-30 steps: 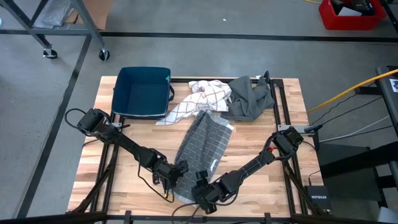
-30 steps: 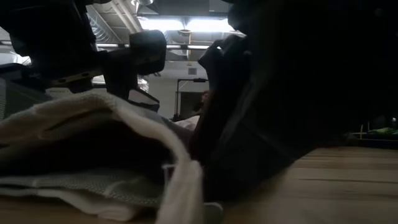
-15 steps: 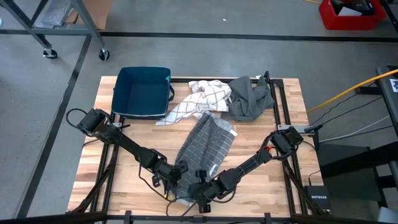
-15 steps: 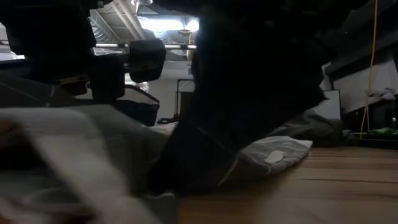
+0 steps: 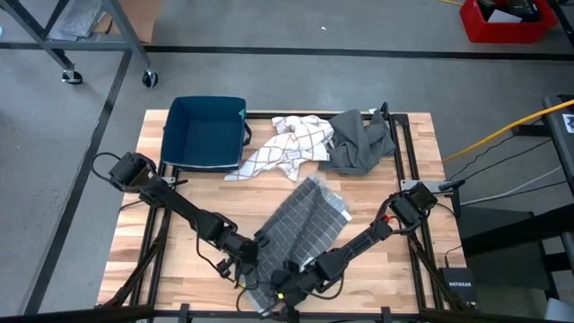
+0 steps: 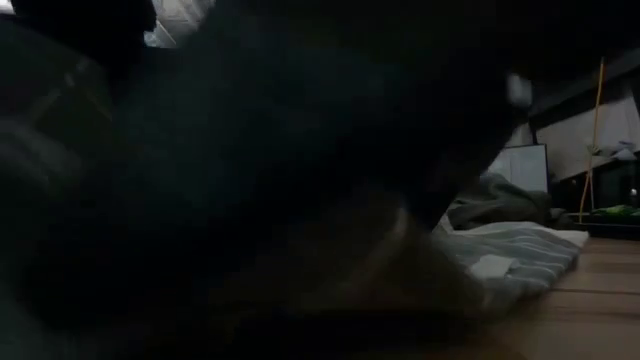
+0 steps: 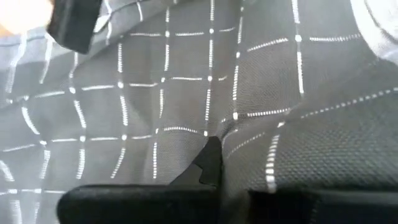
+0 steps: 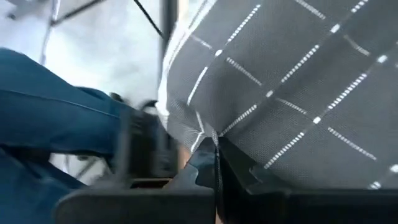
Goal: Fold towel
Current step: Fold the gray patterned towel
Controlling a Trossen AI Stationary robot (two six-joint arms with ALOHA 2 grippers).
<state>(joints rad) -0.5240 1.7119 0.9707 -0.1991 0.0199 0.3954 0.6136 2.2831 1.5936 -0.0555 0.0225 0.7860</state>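
You've got both grippers, left point(image 5: 249, 263) & right point(image 5: 285, 289), pinched tight on the gray towel point(image 5: 300, 220) at its near edge. Bare table point(image 5: 377, 278) sits to the right; more cloths point(image 5: 296, 144) & a blue bin point(image 5: 205, 132) crowd the far side.

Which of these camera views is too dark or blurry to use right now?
Low view: nearly black, a dark blurred mass fills it, with only a strip of grey checked towel showing. Right wrist view: background smeared. High view: evenly lit and sharp. Left wrist view: close, towel weave clear.

Grey concrete floor point(image 5: 296, 27) w/ red bin point(image 5: 504, 20) at far corner, yellow cable point(image 5: 502, 130) beside table.
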